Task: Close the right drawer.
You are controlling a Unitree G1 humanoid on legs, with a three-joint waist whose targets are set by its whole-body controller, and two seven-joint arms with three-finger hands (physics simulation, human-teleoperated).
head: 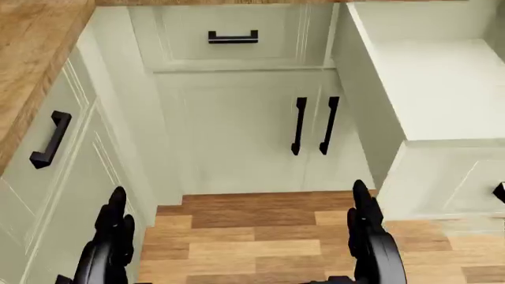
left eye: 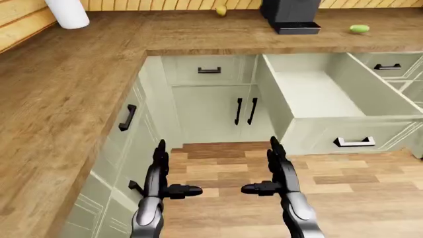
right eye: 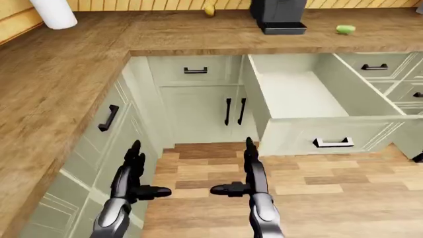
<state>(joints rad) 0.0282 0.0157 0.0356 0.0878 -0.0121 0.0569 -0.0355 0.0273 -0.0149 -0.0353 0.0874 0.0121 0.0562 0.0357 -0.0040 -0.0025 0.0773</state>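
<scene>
In the left-eye view, the right drawer [left eye: 343, 106] stands pulled far out from the pale green cabinets under the wooden worktop [left eye: 59, 94], at the right of the picture. Its inside shows bare, and its front panel carries a black handle [left eye: 355, 142] facing the wood floor [left eye: 343, 198]. The left hand [left eye: 165, 171] and right hand [left eye: 272, 171] hang low in the middle over the floor, both released, fingers straight up and thumbs pointing toward each other, gripping nothing and not touching the drawer. On the worktop along the top stand a white cylinder [left eye: 66, 12], a black appliance [left eye: 291, 15], a yellow fruit [left eye: 220, 10] and a green fruit [left eye: 359, 29].

In the head view, the camera looks lower. The two cabinet doors [head: 260, 130] with upright black handles sit in the middle, a closed drawer [head: 232, 36] above them. The open drawer fills the right edge, and both hands' fingertips rise from the bottom.

In the right-eye view, the scene is nearly the same, shifted slightly left; the right hand's fingers stand just beside the drawer's lower left corner without touching it.
</scene>
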